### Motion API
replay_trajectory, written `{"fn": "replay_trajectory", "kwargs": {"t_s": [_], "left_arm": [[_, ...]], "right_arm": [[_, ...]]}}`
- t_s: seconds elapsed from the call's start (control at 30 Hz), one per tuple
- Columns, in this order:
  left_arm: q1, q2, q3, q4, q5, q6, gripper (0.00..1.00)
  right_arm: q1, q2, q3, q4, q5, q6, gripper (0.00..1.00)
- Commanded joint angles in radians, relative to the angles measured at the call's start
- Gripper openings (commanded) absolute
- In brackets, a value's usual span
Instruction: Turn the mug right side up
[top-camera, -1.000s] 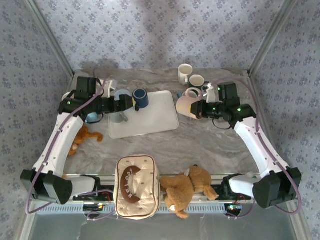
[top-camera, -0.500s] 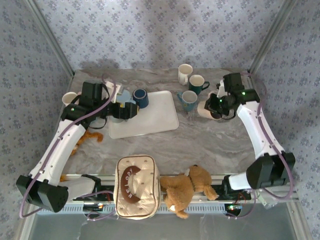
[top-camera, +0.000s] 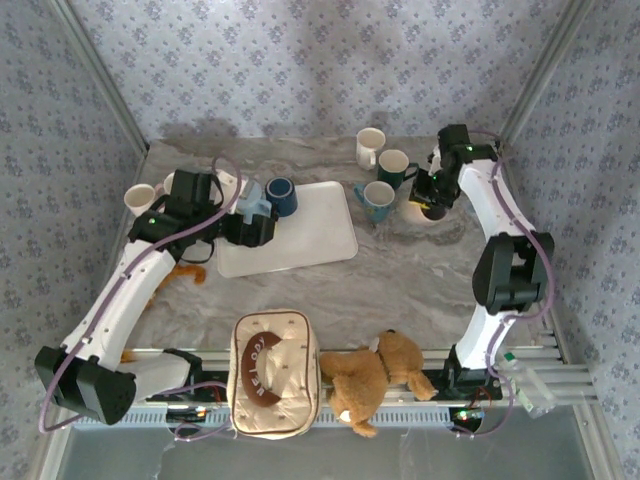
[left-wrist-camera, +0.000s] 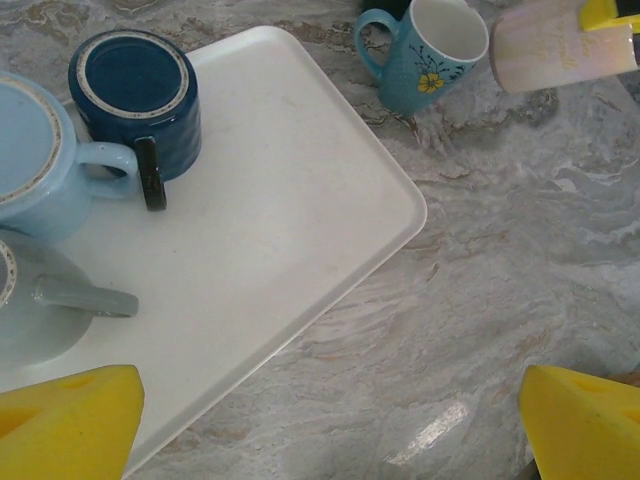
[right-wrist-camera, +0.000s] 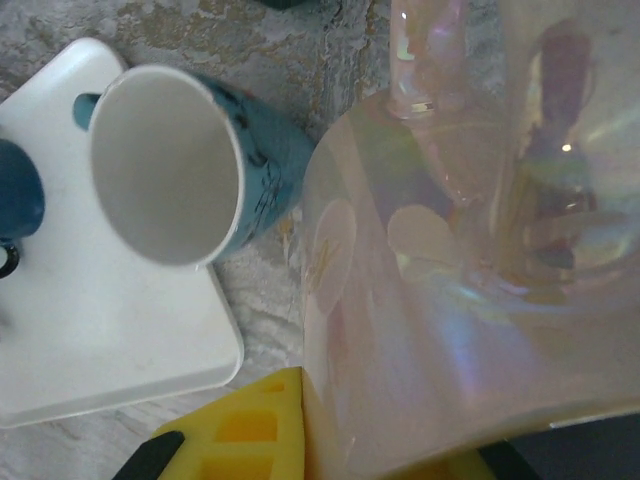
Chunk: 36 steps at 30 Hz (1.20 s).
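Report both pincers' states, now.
Left pincer: open, holding nothing.
Right pincer: closed on the iridescent mug.

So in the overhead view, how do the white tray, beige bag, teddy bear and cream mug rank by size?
1. White tray, largest.
2. Beige bag and teddy bear look about alike; both lie nearer the camera, so I can't rank them.
3. Cream mug, smallest.

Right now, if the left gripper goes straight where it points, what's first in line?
Left gripper would likely meet the white tray near its edge, or the table just beside it; depth is unclear.
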Motion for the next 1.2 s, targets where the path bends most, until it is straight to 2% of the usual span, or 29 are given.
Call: {"fn": "replay_trajectory", "kwargs": {"t_s": [0.0,0.33,0.47,0.77,1.17], "left_arm": [[-0.006,-0.028,-0.008,-0.018,-0.022,0.03,0.97],[-0.006,-0.012,-0.01,-0.023,-0.038,0.052,0.98],[-0.006,0.005,-0.002,-0.015,-0.035,0.047,0.97],[-0.006,0.039,0.021,-0.024,-0.046,0.062,0.96],[-0.006,0.027,0.012,-0.024,-0.05,0.07,0.96]], "right_arm": [[-0.011,0.045,0.097,-0.033,0.028,-0.051,0.0],[-0.018,0.218,0.255,-0.092,0.064,-0.09,0.0],[-0.018,0.279,0.325,-0.133,0.057,-0.104,0.03],[-0.011,0.36,0.371,-0.157,0.053,-0.128,0.06],[0.009,0.354,0.393,-0.146,0.072,-0.129,0.32]]}}
